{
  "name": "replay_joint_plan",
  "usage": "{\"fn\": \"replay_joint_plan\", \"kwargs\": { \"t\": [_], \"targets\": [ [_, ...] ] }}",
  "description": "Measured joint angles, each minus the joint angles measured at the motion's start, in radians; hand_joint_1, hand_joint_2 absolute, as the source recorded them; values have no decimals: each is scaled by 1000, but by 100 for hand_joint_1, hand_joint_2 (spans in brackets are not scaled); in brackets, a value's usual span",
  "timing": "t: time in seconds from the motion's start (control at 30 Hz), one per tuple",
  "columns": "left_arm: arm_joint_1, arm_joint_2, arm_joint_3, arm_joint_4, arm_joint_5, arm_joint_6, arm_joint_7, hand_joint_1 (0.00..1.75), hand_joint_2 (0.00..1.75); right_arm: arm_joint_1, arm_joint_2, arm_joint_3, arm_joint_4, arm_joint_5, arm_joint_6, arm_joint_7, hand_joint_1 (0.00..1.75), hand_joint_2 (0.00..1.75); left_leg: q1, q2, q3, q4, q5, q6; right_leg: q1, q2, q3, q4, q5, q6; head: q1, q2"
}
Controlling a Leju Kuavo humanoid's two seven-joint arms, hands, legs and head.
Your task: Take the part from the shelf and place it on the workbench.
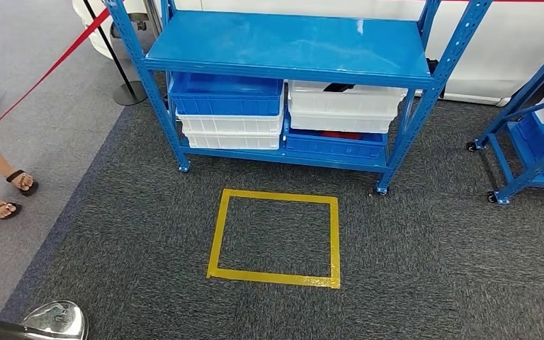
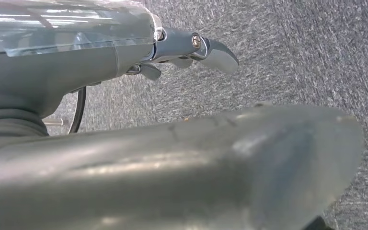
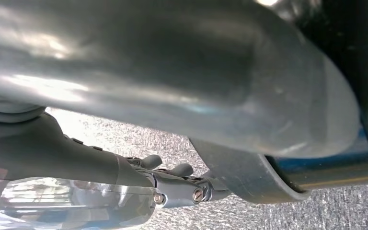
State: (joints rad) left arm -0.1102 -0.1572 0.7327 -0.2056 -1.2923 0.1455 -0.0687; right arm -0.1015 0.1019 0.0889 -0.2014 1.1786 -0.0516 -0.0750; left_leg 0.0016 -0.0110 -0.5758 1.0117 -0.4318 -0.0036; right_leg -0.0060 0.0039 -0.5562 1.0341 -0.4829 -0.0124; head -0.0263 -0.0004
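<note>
While blue bins (image 1: 225, 95) top white ones (image 1: 231, 131), contents stay hidden (shelf (image 1: 290, 44) overhang).

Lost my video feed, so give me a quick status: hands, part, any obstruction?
Left hand and right hand hanging over carpet, holding nothing. Part unidentified; bins on blue shelf ahead. Yellow floor square between, nothing in it.

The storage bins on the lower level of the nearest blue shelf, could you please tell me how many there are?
6, in two stacks: a blue plastic bin on two white plastic bins at left; two white bins on a blue bin at right. More may be hidden behind.
</note>
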Motion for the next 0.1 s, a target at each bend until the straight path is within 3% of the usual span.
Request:
{"fn": "replay_joint_plan", "kwargs": {
  "t": [0.1],
  "targets": [
    [0, 2, 0, 0, -1, 0, 0, 0, 0, 0, 1, 0, 0, 5, -1, 1, 0, 0, 0, 0, -3, 5, -4, -1, -3, 0, 1, -1, 0, 1, 0, 0]
  ]
}}
